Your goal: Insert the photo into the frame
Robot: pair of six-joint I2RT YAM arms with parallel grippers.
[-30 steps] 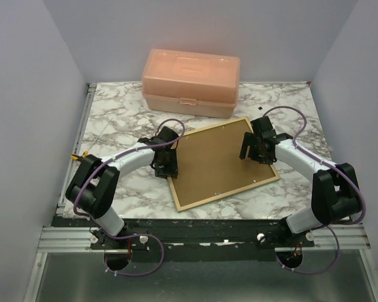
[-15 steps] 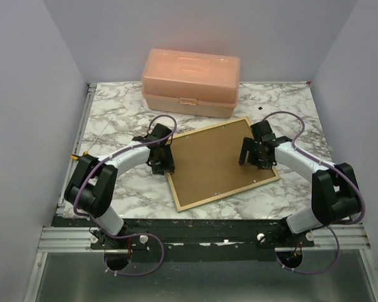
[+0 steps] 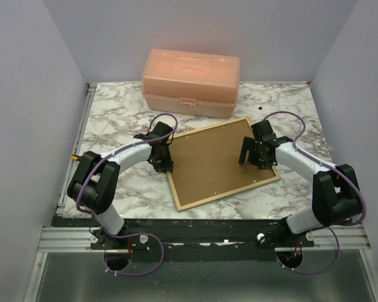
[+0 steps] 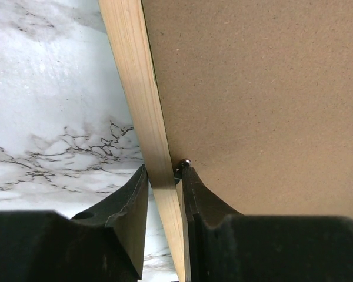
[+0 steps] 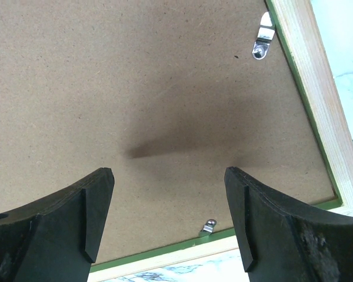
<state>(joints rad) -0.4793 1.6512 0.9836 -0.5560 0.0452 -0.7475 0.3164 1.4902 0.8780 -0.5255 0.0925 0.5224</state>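
Note:
The frame (image 3: 227, 194) lies face down on the marble table, its pale wood back up and a thin green inner edge showing (image 5: 317, 117). The brown backing board (image 3: 217, 160) fills it, held by small metal tabs (image 5: 262, 41). The photo is hidden. My left gripper (image 3: 164, 165) is at the frame's left edge; its jaws pinch the pale wood rail (image 4: 138, 88), one finger outside it and one on the board side by a tab (image 4: 185, 163). My right gripper (image 3: 255, 157) is open and empty just above the board (image 5: 135, 76), near the frame's right corner.
A peach plastic box (image 3: 191, 82) with a closed lid stands at the back of the table, just beyond the frame's far corner. Grey walls close in the left, right and back sides. Bare marble (image 3: 113, 119) lies to the left of the frame.
My left gripper has barely moved, but has closed on the frame's left rail, and now straddles it. The right gripper has barely moved.

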